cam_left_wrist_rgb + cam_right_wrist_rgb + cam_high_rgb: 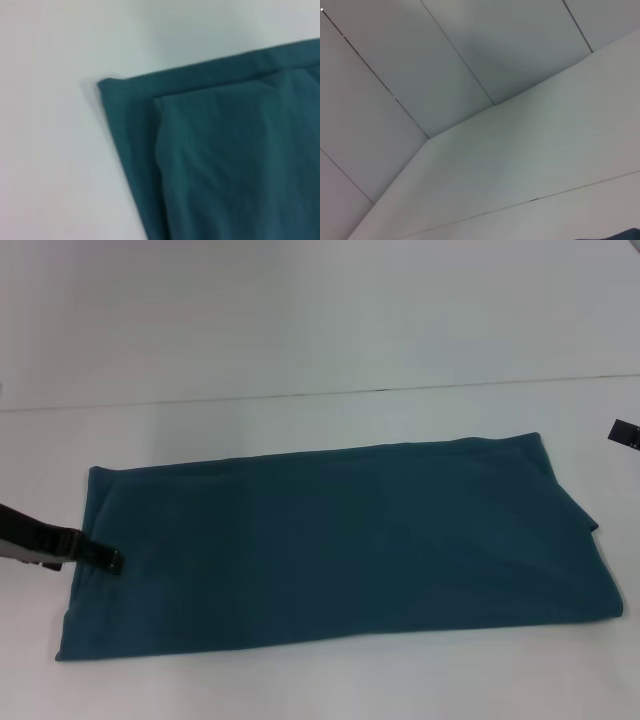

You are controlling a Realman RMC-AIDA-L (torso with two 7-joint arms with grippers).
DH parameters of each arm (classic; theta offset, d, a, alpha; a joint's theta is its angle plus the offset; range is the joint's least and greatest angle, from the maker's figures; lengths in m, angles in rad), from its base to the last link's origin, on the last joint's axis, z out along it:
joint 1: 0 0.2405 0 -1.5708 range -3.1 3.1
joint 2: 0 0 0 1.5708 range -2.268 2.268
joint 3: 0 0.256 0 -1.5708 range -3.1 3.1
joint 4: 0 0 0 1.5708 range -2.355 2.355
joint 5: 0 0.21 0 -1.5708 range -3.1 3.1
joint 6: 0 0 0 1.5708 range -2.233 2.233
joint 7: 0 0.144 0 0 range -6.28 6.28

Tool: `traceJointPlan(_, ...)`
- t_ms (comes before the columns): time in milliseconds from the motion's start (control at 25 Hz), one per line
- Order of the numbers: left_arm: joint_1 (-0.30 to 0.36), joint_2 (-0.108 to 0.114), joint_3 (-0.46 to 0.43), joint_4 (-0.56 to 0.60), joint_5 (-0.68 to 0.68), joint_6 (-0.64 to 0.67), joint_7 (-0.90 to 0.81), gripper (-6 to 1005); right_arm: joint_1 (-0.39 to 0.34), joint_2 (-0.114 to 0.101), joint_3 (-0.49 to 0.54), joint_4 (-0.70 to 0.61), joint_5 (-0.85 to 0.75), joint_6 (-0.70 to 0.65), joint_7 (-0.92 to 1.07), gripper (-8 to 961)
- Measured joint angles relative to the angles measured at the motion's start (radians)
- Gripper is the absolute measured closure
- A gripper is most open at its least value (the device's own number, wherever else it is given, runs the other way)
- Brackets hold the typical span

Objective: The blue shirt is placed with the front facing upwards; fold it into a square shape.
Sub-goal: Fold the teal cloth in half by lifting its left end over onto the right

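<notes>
**On the white table: shirt folded to a long band**

Across the white table (300,680) lies the dark teal-blue cotton shirt (340,550), folded lengthwise, plain side up. Over its left edge sits the left gripper (112,560); its grip cannot be told. Right gripper (625,433) waits at the far right edge.

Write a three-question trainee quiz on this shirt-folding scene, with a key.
1. True or false: the "FREE!" print shows on the shirt.
2. Which hand reaches the shirt's edge: A) left hand B) right hand?
3. What shape is the shirt now?

Key: 1. False; only plain teal shows. 2. A; the right hand sits off at the table's right edge. 3. A long rectangle, not yet a square.
</notes>
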Motion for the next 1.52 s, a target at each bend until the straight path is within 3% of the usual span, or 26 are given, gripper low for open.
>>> traceJointPlan(1520, -0.007, 0.004, 0.004, -0.109, 0.029, -0.045, -0.106, 107, -0.002, -0.002, 0.000, 0.000, 0.000, 0.000, -0.009, 37)
